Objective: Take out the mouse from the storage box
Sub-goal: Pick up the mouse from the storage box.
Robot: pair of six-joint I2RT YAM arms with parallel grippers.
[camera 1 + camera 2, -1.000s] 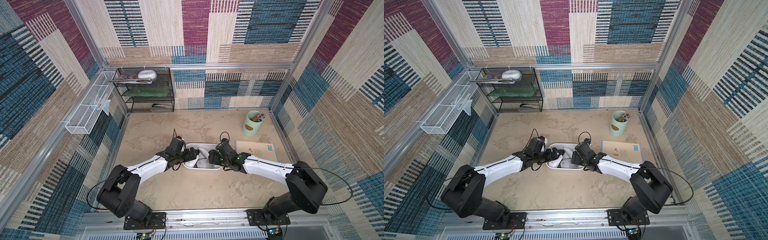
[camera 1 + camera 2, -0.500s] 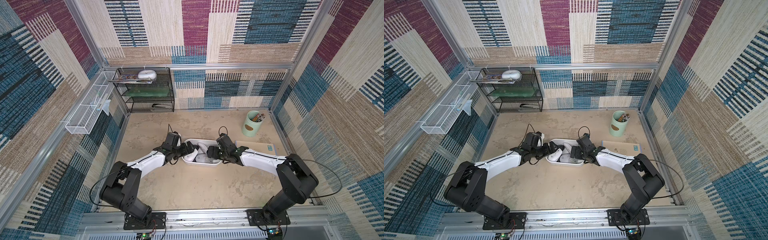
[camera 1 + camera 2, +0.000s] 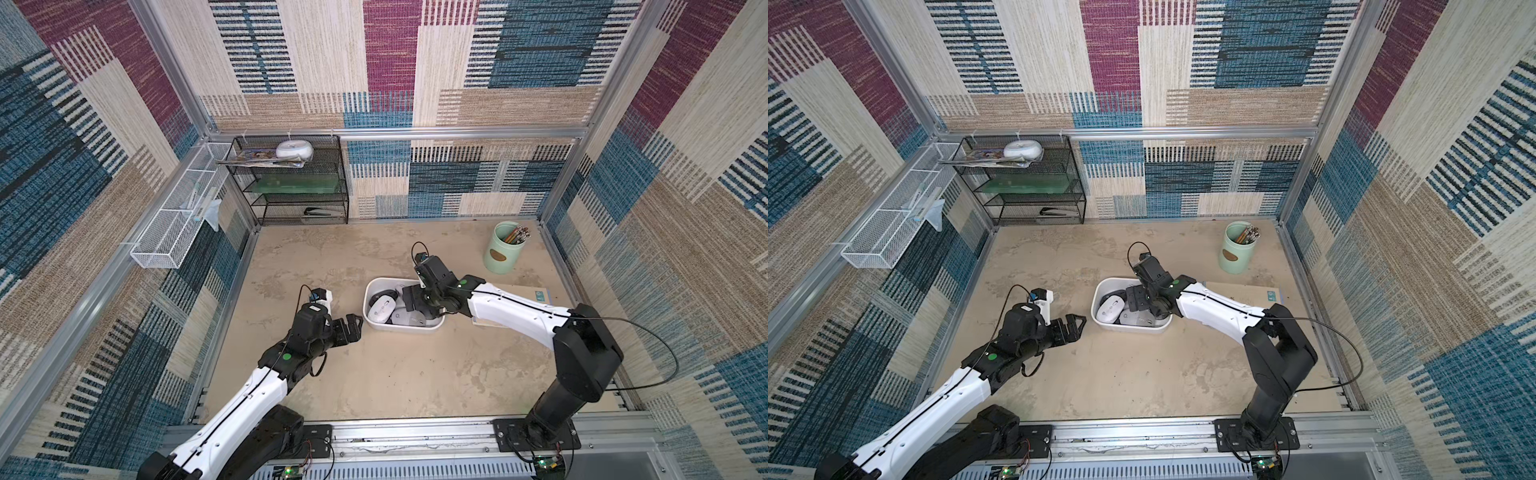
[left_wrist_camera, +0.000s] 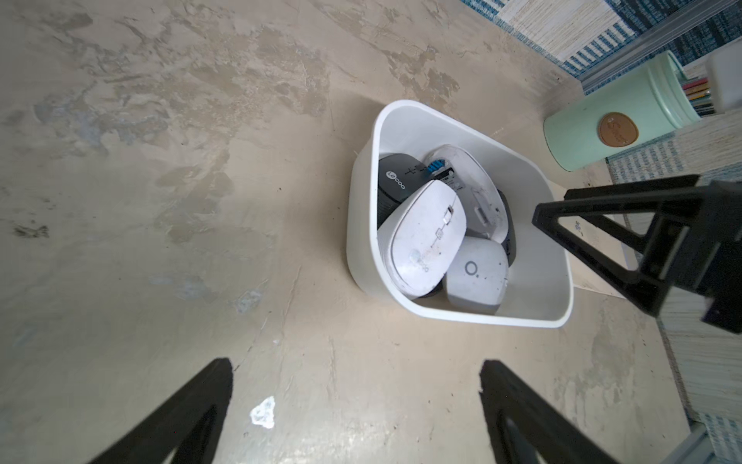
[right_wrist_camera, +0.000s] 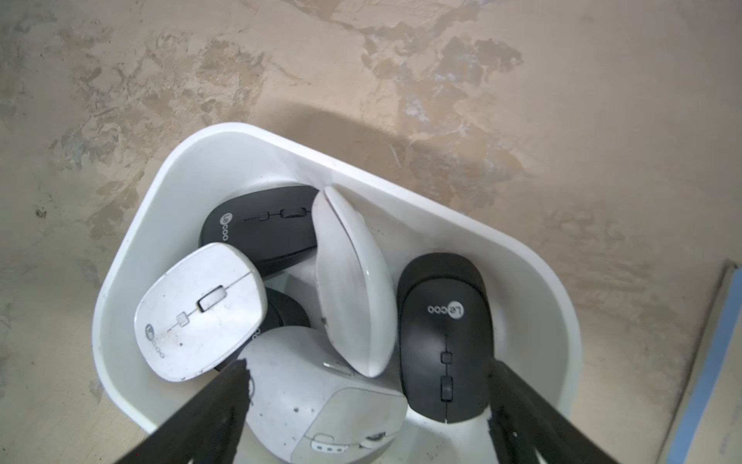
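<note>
The right pincer [image 5: 365,371] hangs over the box [image 5: 132,241] with its jaws spread wide, and it grips nothing. Under it lie a pale grey mouse [image 5: 321,401] and a black mouse [image 5: 445,337], the second beside one finger. I cannot tell if the fingers touch them. A white mouse [image 5: 200,317] lies on top of the pile at the other side. Another white one [image 5: 353,289] stands on its edge in the middle, and a second black mouse [image 5: 261,229] lies behind. All the mice are inside the box.

The left pincer [image 3: 351,328] is also wide and empty. It hangs low over the bare surface [image 3: 374,374], just beside the box's end but apart from it.

In both top views the box [image 3: 399,327] stands near the middle of the surface, between the two arms. Farther back at the right side stands a green cup [image 3: 503,253] with pencils. A black wire shelf [image 3: 299,183] stands in the far left corner, and a white wire basket [image 3: 174,232] hangs on the left wall.
</note>
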